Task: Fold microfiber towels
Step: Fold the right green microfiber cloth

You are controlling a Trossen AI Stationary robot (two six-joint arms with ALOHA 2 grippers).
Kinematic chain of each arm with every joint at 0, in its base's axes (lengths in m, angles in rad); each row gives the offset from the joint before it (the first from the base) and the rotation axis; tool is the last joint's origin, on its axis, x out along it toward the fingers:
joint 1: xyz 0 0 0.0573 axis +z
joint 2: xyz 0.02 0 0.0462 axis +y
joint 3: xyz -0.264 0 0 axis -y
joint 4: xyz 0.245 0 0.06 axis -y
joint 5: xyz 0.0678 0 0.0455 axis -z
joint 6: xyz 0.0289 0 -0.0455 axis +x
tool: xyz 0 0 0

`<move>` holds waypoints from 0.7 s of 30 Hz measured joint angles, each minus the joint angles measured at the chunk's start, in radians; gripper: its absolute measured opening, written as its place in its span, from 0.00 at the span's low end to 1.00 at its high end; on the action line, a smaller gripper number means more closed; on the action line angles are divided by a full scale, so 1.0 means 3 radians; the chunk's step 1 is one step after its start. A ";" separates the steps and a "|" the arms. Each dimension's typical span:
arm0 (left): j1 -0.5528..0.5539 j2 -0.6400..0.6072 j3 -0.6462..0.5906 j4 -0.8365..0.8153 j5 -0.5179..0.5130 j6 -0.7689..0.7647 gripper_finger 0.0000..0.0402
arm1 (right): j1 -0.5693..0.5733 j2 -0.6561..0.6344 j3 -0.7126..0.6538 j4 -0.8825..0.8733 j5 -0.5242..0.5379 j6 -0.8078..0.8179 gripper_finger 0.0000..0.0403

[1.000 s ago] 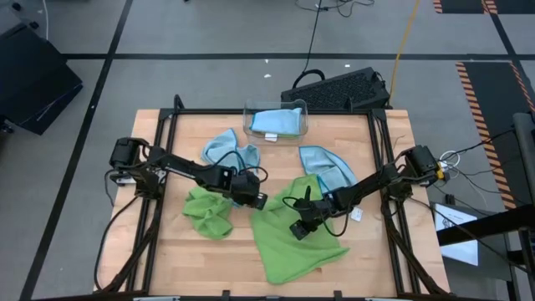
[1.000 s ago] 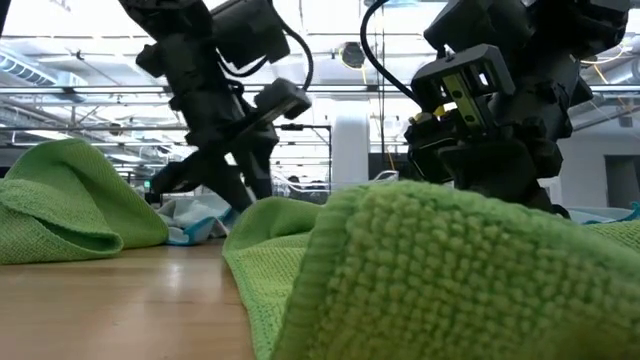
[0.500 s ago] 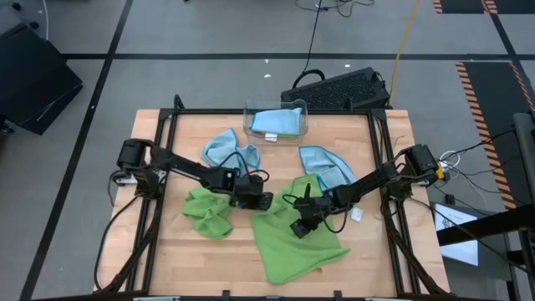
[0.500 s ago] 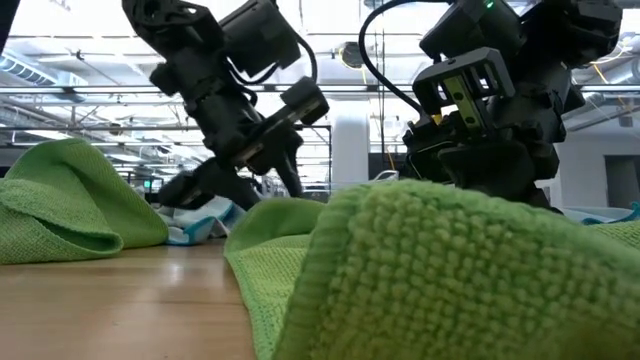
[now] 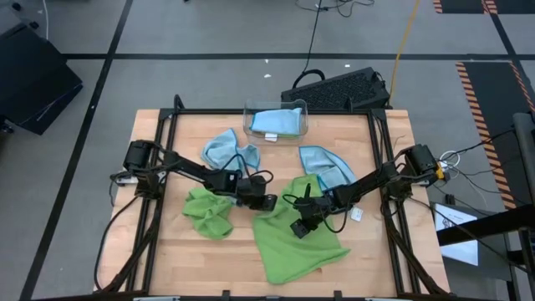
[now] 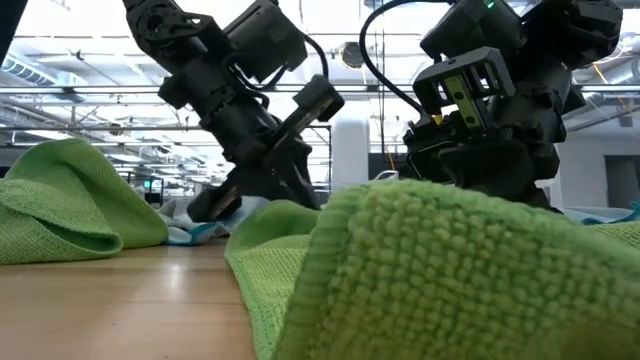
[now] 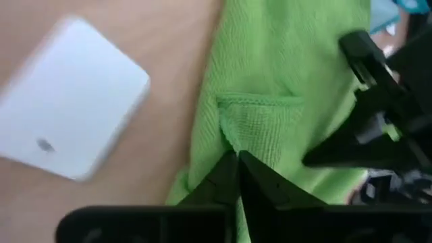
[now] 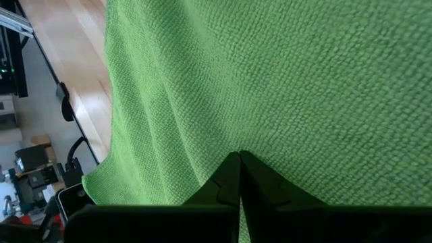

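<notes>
Clear bin (image 5: 277,119), tabletop 12 o'clock: we count one blue towel (image 5: 273,122) inside | left tool (image 5: 264,202), right tool (image 5: 299,227): both clenched on spread green towel (image 5: 294,244)

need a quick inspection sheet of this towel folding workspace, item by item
surface: pale wooden table inside a black frame.
job's things: large lime green microfiber towel spread out front of centre; crumpled green towel left; light blue towels at and; another blue towel in the bin.
clutter: clear plastic bin at the back edge.
grippers: left gripper shut on the large towel's edge; right gripper shut on the same towel.
cables: black cable and yellow cable on the floor behind.
surroundings: black keyboard-like unit behind the table.
</notes>
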 joint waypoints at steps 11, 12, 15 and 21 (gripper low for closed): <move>0.0000 -0.0484 -0.0003 -0.0308 -0.0683 0.0568 0.01 | 0.0000 0.0000 0.0000 -0.0005 -0.0002 0.0001 0.00; 0.0002 -0.0561 -0.0001 -0.0417 -0.0806 0.0628 0.01 | 0.0000 0.0000 0.0000 -0.0005 -0.0003 0.0002 0.00; 0.0003 -0.0790 0.0000 -0.0795 -0.1222 0.0845 0.01 | 0.0000 0.0000 0.0000 -0.0002 -0.0003 0.0001 0.00; 0.0034 -0.0937 0.0002 -0.1549 -0.1393 0.1051 0.03 | -0.0008 -0.0047 -0.0005 0.0018 0.0007 0.0024 0.00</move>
